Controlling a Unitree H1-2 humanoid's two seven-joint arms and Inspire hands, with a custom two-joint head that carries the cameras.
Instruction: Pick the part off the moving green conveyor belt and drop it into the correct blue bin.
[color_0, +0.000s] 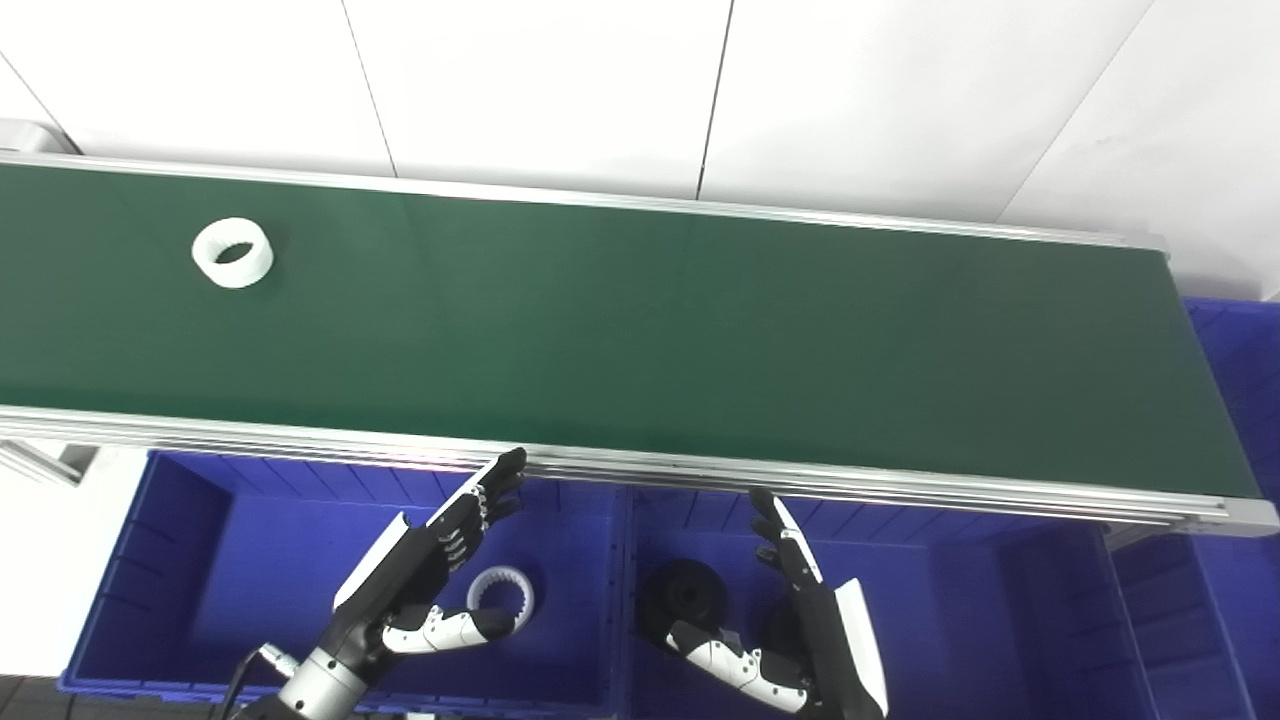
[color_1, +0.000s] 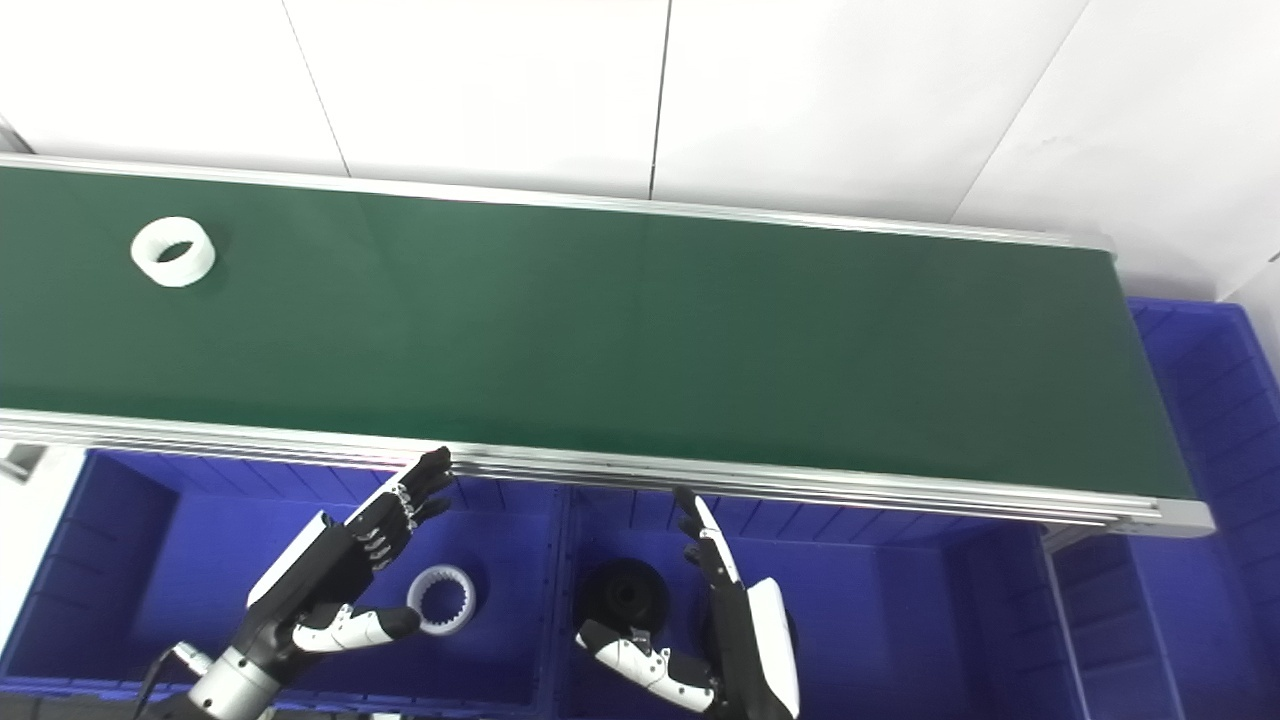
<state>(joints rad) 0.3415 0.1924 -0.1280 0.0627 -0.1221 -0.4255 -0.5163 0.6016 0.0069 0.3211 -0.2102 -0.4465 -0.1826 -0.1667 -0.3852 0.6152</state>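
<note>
both hands hold nothing, fingers straight and spread, thumbs out sideways. left hand (color_0: 430, 565) slants up over the left blue bin (color_0: 180, 590) above a white toothed ring (color_0: 502, 591); right hand (color_0: 800, 610) stands over the middle blue bin beside a black wheel (color_0: 683, 594). white ring part (color_0: 232, 252) lies near the conveyor belt (color_0: 640, 340)'s far left end.

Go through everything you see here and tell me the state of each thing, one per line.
white ring: lying flat on the belt, far left, untouched.
green conveyor belt: carrying only that ring.
left hand: open, empty, over the left bin.
right hand: open, empty, over the middle bin.
left blue bin: holds one white toothed ring.
middle blue bin: holds a black round part.
</note>
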